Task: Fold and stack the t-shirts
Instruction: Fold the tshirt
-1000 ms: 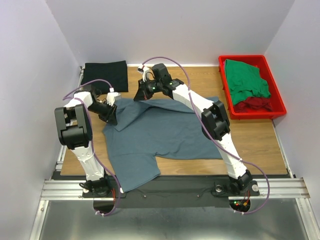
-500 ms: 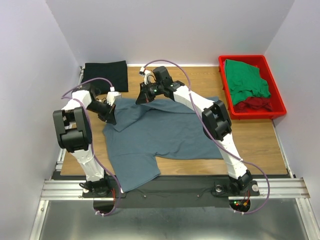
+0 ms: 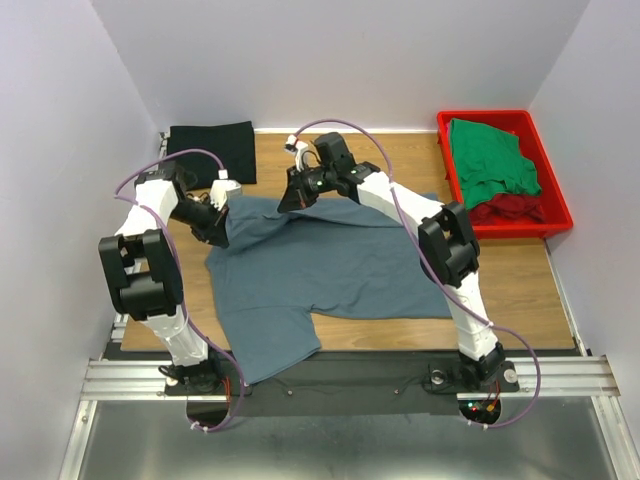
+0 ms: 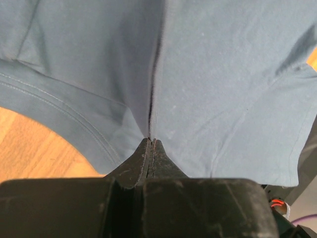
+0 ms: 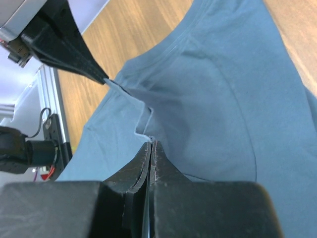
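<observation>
On the wooden table (image 3: 500, 290), centre: blue-grey shirt (image 3: 330, 270) lay spread, one corner over the near edge. Left gripper (image 3: 222, 236) was clamped on cloth at its far left edge. Right gripper (image 3: 288, 201) was pinched on its far edge. Far left corner: black shirt (image 3: 210, 150), folded. Red tray (image 3: 556, 214), far right: green shirt (image 3: 490, 160) lay over dark red shirt (image 3: 512, 209)

You have bare desk (image 3: 420, 160) along the far edge, between the black t-shirt (image 3: 210, 152) in the far left corner and the red tray (image 3: 556, 200) at the far right corner. The blue-grey t-shirt (image 3: 330, 265) covers the middle, and the left arm (image 3: 140, 270) and right arm (image 3: 450, 245) arch over its sides.
</observation>
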{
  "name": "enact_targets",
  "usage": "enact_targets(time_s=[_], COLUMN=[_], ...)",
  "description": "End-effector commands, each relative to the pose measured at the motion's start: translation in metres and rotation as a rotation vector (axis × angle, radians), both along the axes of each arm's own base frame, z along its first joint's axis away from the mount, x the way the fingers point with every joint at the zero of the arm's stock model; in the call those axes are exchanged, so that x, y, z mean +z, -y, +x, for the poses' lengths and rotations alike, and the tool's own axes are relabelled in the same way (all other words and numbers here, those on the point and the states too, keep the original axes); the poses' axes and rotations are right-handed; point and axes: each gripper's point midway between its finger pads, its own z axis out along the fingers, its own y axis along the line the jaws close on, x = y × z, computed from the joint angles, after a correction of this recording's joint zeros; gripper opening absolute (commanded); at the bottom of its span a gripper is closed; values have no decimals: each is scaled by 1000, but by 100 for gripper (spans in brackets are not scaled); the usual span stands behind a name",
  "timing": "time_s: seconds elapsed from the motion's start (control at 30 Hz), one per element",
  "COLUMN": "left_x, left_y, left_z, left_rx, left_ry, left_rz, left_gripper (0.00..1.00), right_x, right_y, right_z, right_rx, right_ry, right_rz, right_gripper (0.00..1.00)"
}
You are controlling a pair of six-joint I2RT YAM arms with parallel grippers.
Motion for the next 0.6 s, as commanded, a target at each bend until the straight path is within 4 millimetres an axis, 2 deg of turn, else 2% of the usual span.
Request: enact_targets(time_s=[0.0,0.17,0.57], left_x=[25,37,28], left_y=[4,8,16], left_z=[-14,-23,-54], left_rx=[-33,-51,-86], left_ry=[28,38,-1], left_rz=[1,3,53], left_gripper=[0,0,0], right_x=[42,42,28], right_y=[5,11,23], right_z=[-5,-15,-31], right_rx=[33,46,67], right_ry=[76,64,27], right_rz=[71,68,44], right_gripper=[0,1,1])
